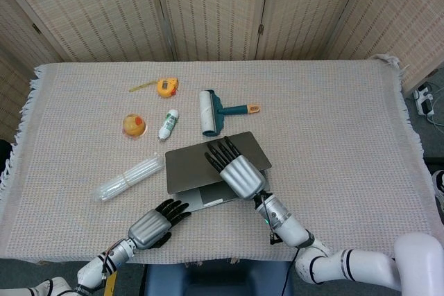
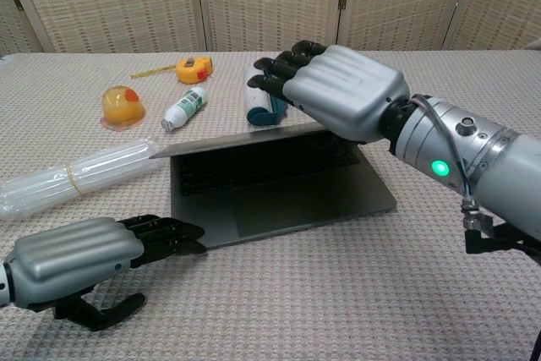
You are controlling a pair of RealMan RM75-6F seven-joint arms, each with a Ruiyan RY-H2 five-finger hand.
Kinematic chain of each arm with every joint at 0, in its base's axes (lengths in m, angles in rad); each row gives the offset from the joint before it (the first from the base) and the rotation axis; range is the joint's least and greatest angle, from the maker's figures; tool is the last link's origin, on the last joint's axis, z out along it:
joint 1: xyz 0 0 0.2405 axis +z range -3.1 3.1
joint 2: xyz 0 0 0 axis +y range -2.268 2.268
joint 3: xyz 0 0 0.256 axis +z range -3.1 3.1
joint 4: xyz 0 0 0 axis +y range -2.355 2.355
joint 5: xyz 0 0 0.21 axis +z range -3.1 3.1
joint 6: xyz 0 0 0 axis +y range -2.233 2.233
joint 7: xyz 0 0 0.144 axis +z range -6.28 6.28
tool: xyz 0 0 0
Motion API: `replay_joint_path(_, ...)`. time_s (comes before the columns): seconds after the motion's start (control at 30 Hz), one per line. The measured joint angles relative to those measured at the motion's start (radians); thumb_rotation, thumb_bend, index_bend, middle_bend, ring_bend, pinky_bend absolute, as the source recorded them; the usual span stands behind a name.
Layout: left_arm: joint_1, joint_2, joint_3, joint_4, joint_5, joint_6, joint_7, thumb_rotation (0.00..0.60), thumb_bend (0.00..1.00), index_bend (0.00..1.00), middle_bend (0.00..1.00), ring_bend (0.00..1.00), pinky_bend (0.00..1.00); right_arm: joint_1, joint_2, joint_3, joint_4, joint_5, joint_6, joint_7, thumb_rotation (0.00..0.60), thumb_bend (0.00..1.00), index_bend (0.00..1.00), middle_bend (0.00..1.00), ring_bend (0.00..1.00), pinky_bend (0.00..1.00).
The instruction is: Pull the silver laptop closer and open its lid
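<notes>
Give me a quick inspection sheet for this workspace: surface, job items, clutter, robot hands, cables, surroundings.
Surface: table covered by a beige woven cloth, fringed at the edges.
Job's things: silver laptop near the front edge, lid partly raised, keyboard visible in the chest view.
Clutter: lint roller, yellow tape measure, small white bottle, orange-yellow dome toy, bundle of clear plastic tubes, all beyond or left of the laptop.
Robot hands: right robot hand on the lid's upper side, lifting it; left robot hand at the laptop's front left corner, fingertips at the base; contact unclear.
Cables: thin wire on the right forearm; plugs and cords on the floor at far right.
Surroundings: woven folding screens behind the table.
</notes>
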Motion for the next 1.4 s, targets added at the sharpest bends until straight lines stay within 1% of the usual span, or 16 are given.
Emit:
replay_joint_path(0.17,-0.001,-0.001,0.0,-0.001,-0.002,-0.001,0.006,0.6,0.65,0.05,0.0,0.01,0.0,0.025,-0.001,0.037,-0.003,0.049,-0.001,-0.017,0.6,0.48,0.0,0.0,0.0,0.0)
replay_joint_path(0.47,-0.001,-0.001,0.004,-0.003,-0.003,0.002,0.013,0.6,0.65,0.05,0.0,0.01,0.0,0.069,-0.011,0.086,0.013,0.136,0.0,-0.038,0.6,0.48,0.0,0.0,0.0,0.0)
replay_joint_path(0.83,0.0,0.001,0.007,-0.008,0.0,0.007,0.02,0.6,0.65,0.06,0.0,0.01,0.0,0.13,-0.02,0.128,0.037,0.226,0.005,-0.057,0.6,0.48,0.0,0.0,0.0,0.0)
replay_joint_path(1.4,-0.003,0.009,0.006,-0.028,-0.008,0.001,0.043,0.6,0.65,0.06,0.0,0.01,0.0,0.248,-0.036,0.201,0.141,0.387,-0.003,-0.075,0.6,0.48,0.0,0.0,0.0,0.0)
